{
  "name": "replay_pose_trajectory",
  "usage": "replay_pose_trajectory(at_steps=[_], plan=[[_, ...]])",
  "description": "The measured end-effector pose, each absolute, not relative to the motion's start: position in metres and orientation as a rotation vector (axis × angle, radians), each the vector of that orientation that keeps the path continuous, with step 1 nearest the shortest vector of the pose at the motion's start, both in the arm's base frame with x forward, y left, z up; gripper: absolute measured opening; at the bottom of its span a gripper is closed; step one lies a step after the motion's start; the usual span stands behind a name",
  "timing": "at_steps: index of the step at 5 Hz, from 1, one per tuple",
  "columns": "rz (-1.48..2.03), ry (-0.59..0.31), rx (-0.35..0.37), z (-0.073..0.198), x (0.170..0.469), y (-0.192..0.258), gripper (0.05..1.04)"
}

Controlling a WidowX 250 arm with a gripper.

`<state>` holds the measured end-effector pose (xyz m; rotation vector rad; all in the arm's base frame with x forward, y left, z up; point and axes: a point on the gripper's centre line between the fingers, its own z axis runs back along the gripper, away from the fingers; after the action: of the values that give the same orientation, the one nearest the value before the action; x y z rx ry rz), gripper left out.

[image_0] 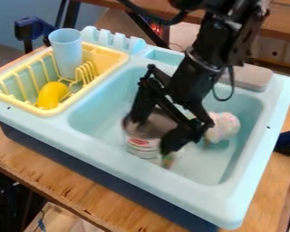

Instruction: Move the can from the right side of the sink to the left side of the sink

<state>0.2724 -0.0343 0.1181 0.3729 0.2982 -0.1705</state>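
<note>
The black gripper [151,135] hangs over the front left part of the light blue sink basin [232,156], its two fingers spread around a metal can [142,144] and shut on it. The can has a pale label with red on it, and its lower end overlaps the basin's front edge. Behind the gripper's right side, a pale pink and white speckled object [222,127] lies in the basin. A small multicoloured object [168,161] shows just below the right finger, partly hidden.
Left of the basin, a yellow dish rack [114,55] holds a light blue cup [67,52] and a yellow object [51,95]. A grey-brown block [247,76] rests at the sink's back right edge. The sink unit stands on a wooden table [62,183].
</note>
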Motion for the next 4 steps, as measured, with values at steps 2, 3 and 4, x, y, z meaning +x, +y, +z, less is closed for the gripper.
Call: replay_pose_trajectory(at_steps=[2, 3, 4], plan=[[-0.083, 0.398, 0.441, 0.122, 0.270, -0.003, 1.002], [-0.051, 0.400, 0.466, 0.131, 0.274, 0.013, 1.002], [-0.060, 0.315, 0.430, 0.144, 0.277, 0.015, 1.002]])
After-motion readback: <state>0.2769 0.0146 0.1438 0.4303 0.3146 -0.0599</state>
